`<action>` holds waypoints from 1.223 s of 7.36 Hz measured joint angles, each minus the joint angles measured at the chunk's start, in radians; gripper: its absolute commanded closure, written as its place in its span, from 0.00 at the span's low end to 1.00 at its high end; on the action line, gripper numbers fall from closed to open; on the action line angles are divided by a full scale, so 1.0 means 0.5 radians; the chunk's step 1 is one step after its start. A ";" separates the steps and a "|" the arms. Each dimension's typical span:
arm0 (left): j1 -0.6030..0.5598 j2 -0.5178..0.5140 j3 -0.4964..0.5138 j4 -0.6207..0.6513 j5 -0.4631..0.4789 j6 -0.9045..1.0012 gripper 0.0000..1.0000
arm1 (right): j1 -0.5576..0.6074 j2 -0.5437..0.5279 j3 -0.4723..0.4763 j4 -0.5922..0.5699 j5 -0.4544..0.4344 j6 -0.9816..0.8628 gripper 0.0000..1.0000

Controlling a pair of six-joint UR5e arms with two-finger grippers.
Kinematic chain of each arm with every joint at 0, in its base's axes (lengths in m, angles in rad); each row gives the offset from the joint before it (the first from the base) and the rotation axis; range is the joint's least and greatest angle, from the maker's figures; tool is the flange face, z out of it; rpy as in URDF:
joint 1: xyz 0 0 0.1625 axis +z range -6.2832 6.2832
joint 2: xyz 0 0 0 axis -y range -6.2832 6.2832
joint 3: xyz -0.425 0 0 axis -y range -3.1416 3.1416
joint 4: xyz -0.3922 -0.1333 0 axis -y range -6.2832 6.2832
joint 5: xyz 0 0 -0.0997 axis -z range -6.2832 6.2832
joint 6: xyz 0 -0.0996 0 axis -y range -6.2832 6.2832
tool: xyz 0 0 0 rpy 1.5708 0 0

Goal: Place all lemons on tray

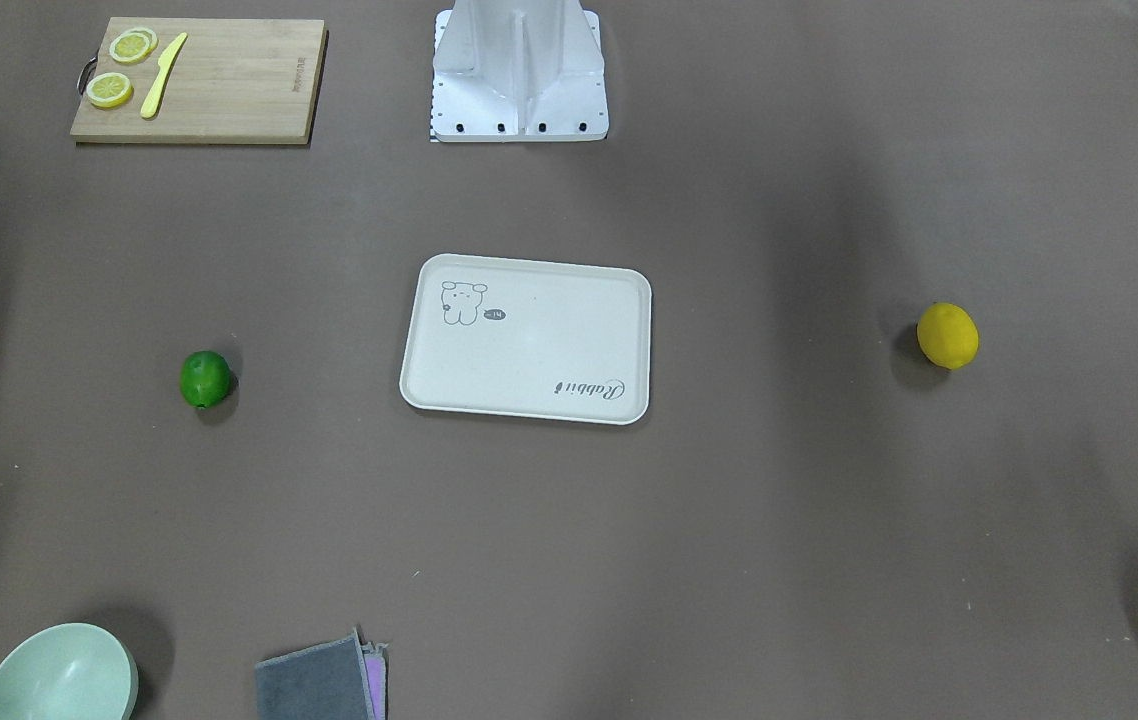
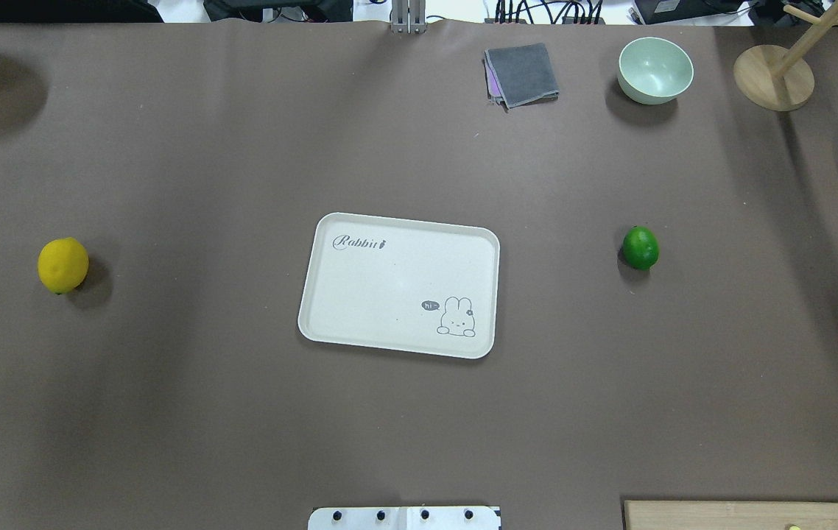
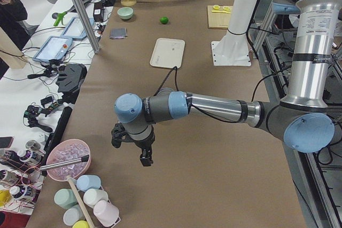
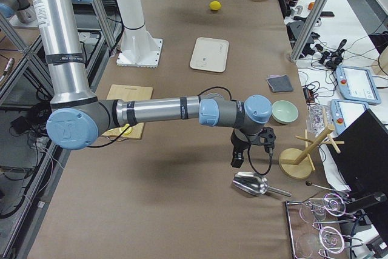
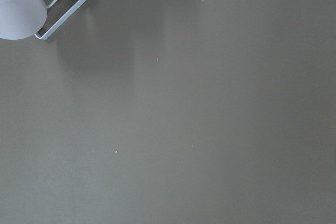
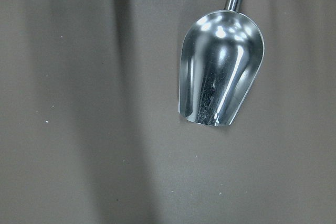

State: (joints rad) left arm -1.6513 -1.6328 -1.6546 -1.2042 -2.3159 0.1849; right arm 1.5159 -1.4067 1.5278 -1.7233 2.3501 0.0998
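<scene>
The cream-white tray (image 1: pixel 549 340) lies flat at the table's middle, with nothing on it. The yellow lemon (image 1: pixel 948 336) rests on the table well off to the tray's side on my left (image 2: pixel 62 265). The green lemon (image 1: pixel 205 379) rests on the opposite side, on my right (image 2: pixel 641 247). My left gripper (image 3: pixel 144 158) hangs above the table's left end, far from the yellow lemon. My right gripper (image 4: pixel 235 161) hangs above the right end, over a metal scoop. Both show only in the side views, so I cannot tell whether they are open or shut.
A wooden cutting board (image 1: pixel 229 85) with lemon slices (image 1: pixel 132 45) and a yellow knife (image 1: pixel 163 75) sits near the robot base. A green bowl (image 2: pixel 655 70), a grey cloth (image 2: pixel 522 73), a wooden stand (image 2: pixel 772 77) and the scoop (image 6: pixel 220 72) are at the right; cups (image 5: pixel 18 3) are at the left end.
</scene>
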 measured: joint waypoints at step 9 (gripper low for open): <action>0.389 -0.046 -0.418 -0.037 -0.014 -0.729 0.02 | -0.011 0.008 0.018 -0.046 0.003 -0.001 0.01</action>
State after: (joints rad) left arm -1.4569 -1.6560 -1.8637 -1.2225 -2.3227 -0.1798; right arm 1.5106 -1.4029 1.5367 -1.7463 2.3515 0.0992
